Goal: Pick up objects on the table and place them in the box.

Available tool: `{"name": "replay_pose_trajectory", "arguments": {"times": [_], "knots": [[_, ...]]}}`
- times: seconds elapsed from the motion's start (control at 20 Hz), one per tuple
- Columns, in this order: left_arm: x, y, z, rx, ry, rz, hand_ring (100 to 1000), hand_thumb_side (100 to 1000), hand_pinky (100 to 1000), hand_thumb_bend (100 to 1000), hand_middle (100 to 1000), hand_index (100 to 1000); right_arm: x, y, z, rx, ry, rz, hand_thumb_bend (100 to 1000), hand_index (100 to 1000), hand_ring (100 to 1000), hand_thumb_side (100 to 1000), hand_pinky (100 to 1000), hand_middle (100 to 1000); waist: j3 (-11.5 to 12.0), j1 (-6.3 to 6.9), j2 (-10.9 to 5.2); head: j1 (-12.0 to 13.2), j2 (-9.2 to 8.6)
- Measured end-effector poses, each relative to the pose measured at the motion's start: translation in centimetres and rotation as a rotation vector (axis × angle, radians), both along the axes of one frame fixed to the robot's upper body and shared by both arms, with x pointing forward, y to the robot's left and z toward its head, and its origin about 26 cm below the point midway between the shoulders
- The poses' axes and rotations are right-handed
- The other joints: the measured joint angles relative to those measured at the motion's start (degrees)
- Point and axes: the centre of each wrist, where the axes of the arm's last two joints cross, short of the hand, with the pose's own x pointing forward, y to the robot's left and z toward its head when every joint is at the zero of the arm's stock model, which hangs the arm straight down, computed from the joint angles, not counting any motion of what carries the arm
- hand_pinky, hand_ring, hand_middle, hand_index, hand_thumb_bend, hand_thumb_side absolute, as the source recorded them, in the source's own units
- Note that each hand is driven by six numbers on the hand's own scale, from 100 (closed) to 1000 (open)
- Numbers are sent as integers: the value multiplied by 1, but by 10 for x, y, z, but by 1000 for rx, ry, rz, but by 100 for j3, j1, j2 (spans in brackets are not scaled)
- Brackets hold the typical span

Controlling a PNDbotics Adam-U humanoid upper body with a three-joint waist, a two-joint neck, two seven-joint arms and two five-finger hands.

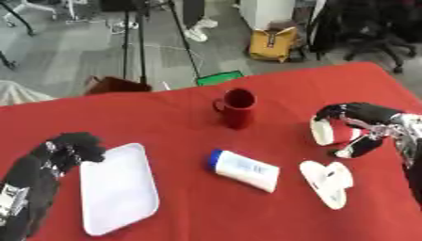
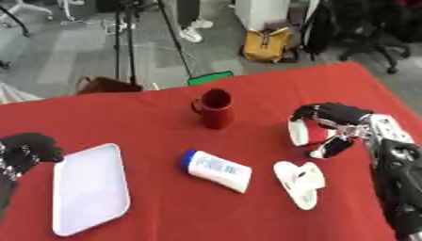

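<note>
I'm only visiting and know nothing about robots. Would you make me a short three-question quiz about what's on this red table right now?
1. True or false: the dark red mug lies on its side.
2. What does the robot's open right hand have its fingers around? A) blue-capped white bottle B) small white and red object C) flat white tray
3. Fill in: the flat white shaped object lies to the bottle's ____.

Key: 1 false, it stands upright. 2 B, the open fingers are round it, not yet gripping. 3 right. The left hand sits curled beside the tray.

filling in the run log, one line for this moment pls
right hand: open round white object, not yet gripping | left hand: curled, holding nothing, beside tray | bottle, mug: on table
</note>
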Motion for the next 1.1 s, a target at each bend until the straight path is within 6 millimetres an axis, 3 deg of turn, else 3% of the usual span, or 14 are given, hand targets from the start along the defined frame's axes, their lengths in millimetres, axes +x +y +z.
{"name": "replay_pose_trajectory", "arguments": {"times": [0.05,0.1,0.15,0.2,0.25,0.6,1.1], "knots": [[0,0,0,0,0,0,713,998,703,420,710,822,0,-1,0,8,-18,-13,341,869,625,100,536,752,-1,0,0,-1,-1],[0,0,0,0,0,0,713,998,703,420,710,822,-1,-2,0,17,-41,-27,341,869,625,100,536,752,-2,0,0,-2,-1],[0,0,0,0,0,0,713,997,703,420,710,822,-1,-2,0,27,-65,-42,333,856,558,100,446,692,-2,1,0,-3,-1],[0,0,0,0,0,0,713,997,703,420,710,822,-1,-3,0,40,-93,-58,333,856,558,100,446,692,-2,2,0,-4,-1],[0,0,0,0,0,0,713,997,703,420,710,823,-1,-4,1,51,-122,-74,339,849,516,100,367,645,-2,3,0,-5,-2],[0,0,0,0,0,0,713,997,703,420,711,823,-2,-5,0,99,-295,-149,335,841,485,100,300,624,1,14,0,-43,-5],[0,-1,0,1,0,-3,714,997,703,419,713,823,-8,-8,-23,180,-328,-128,274,851,443,100,249,583,1,19,0,-47,-9]]}}
